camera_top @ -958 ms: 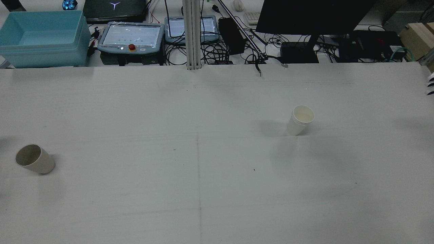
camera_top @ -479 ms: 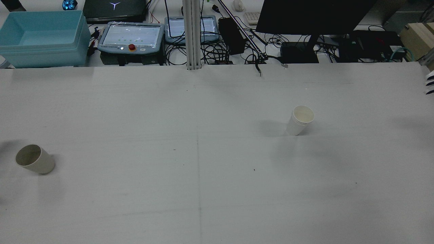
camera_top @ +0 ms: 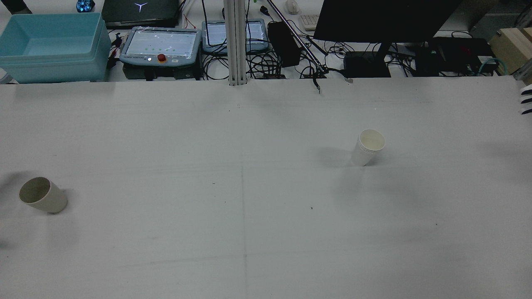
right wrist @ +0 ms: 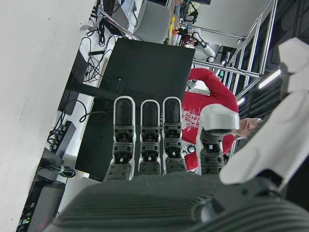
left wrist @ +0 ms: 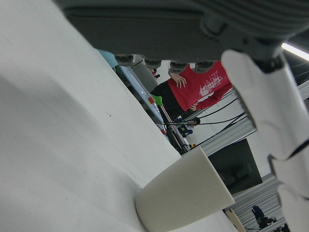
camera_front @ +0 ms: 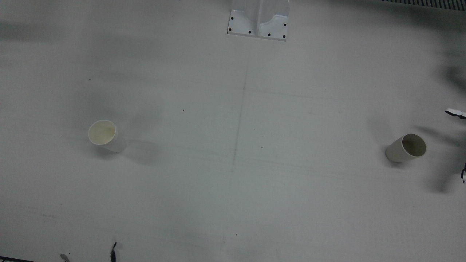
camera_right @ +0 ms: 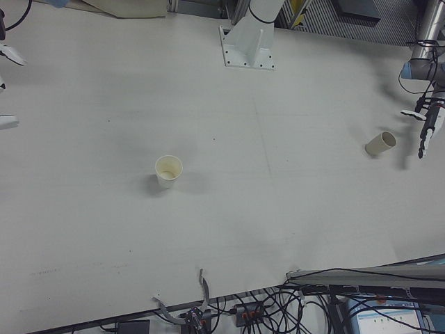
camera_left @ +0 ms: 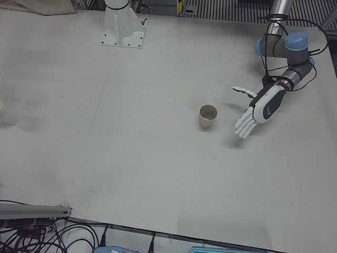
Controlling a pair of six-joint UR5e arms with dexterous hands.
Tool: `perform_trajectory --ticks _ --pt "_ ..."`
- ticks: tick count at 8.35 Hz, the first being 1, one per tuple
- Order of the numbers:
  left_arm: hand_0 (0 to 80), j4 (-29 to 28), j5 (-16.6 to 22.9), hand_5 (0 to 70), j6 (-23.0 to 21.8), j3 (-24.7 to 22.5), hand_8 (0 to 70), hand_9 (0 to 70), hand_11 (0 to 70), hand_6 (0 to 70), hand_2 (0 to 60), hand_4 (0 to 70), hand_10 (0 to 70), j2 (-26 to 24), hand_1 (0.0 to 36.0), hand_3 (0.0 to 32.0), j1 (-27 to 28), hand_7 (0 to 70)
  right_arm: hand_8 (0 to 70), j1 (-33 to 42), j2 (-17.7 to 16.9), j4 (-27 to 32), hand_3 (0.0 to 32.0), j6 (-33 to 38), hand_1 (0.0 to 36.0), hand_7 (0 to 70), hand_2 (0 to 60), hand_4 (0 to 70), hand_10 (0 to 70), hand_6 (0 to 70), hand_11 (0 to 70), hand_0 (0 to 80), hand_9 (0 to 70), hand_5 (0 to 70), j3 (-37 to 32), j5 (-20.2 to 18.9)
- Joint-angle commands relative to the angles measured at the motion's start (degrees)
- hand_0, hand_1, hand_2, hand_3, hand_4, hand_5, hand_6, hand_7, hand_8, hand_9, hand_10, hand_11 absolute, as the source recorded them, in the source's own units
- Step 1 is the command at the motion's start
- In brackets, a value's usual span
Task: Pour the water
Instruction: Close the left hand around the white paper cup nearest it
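Bare table between beige cup and white paper cup. Left hand near beige cup, fingers spread, clear gap between. Pedestal well apart.

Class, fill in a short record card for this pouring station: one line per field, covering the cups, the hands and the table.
Beige cup: upright, on the robot's left half
White cup: upright, on the right half, apart from the beige cup
Left hand: open, beside the beige cup, not touching
Right hand: partly curled, at the table's edge
Table: white
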Motion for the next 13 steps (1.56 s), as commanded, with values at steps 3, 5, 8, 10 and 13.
perform_trajectory --ticks 3,5,8,10,13 --pt "43.1 -1.92 -25.45 0.0 -3.07 -0.35 0.0 0.0 0.0 0.0 12.7 4.1 0.0 -0.36 10.8 4.0 21.57 2.0 25.5 -0.03 -0.09 0.11 0.0 0.45 4.5 33.3 28.1 47.8 27.9 29.5 40.0 37.7 35.8 56.5 0.1 0.0" --pt "42.3 8.59 -25.38 0.0 -8.17 -6.3 0.0 0.0 0.0 0.0 13.1 3.8 0.0 0.16 10.5 4.0 21.31 1.6 25.6 -0.2 -0.01 0.11 0.0 0.54 4.4 32.2 27.8 46.1 28.3 29.1 40.5 37.5 35.9 55.2 0.1 0.0" --pt "41.1 11.63 -25.55 0.0 -10.39 -4.76 0.0 0.0 0.0 0.0 13.3 2.4 0.0 -0.71 10.1 4.6 21.66 0.5 25.8 -0.64 0.08 0.11 0.0 0.72 4.3 32.3 27.5 46.1 28.3 29.1 40.5 37.5 36.3 55.0 0.1 0.0" --pt "43.3 11.63 -25.64 0.0 -10.82 -4.13 0.0 0.0 0.0 0.0 14.8 2.0 0.0 -1.94 11.9 4.6 21.4 0.2 25.0 -0.64 0.08 0.19 0.0 0.72 4.4 31.1 27.2 45.0 27.8 28.4 39.9 37.5 35.1 53.3 0.27 0.0" --pt "44.2 11.63 -25.64 0.0 -10.91 -5.79 0.0 0.0 0.0 0.0 16.0 2.4 0.0 -2.03 12.6 4.4 19.74 0.8 22.7 -0.56 -0.44 0.19 0.0 0.8 4.7 28.3 25.9 41.6 25.8 26.5 37.1 37.7 32.0 49.9 0.71 0.0"
